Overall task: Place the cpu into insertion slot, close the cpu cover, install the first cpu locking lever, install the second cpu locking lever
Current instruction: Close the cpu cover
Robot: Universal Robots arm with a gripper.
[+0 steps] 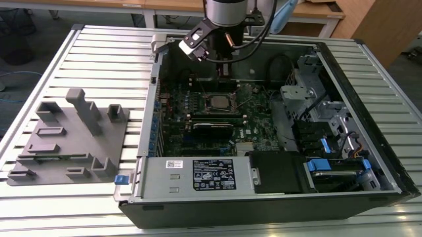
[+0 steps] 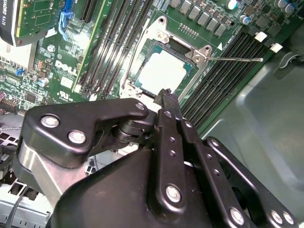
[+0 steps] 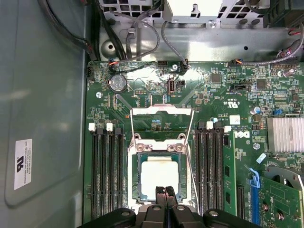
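Exterior view, starting well to that view's left of the insertion slot: one matt grey plastic fixture block [image 1: 69, 136], with square posts and shallow pockets, resting on a ribbed silver aluminium table [image 1: 99, 49]. Beyond the table, pale wooden desks [image 1: 171, 5].

Next, enclosing the slot, one open black sheet-metal computer case [image 1: 264, 212] lying on its side. One green circuit board [image 1: 197, 140] flat on the case floor. Near the board's middle, the small, square, dark-framed insertion slot [image 1: 220, 102]. Seated inside it, one flat, square, silvery-grey cpu [image 3: 159, 173].

Raised off the slot at one edge, not down over the chip: one thin square metal cpu cover [image 3: 161, 110] with a large window. Reaching sideways from the slot, one thin bare steel lever rod [image 2: 235, 59]. Flanking the slot, two banks of long narrow black memory slots [image 3: 108, 175].

Hanging directly above the slot, one black metal gripper [image 1: 224, 81]. Its fingertips [image 3: 160, 191] pressed together, nothing seen between them.

To the exterior view's right of the slot, a silver drive cage [image 1: 300, 94] and glossy blue plastic tabs [image 1: 317, 165].
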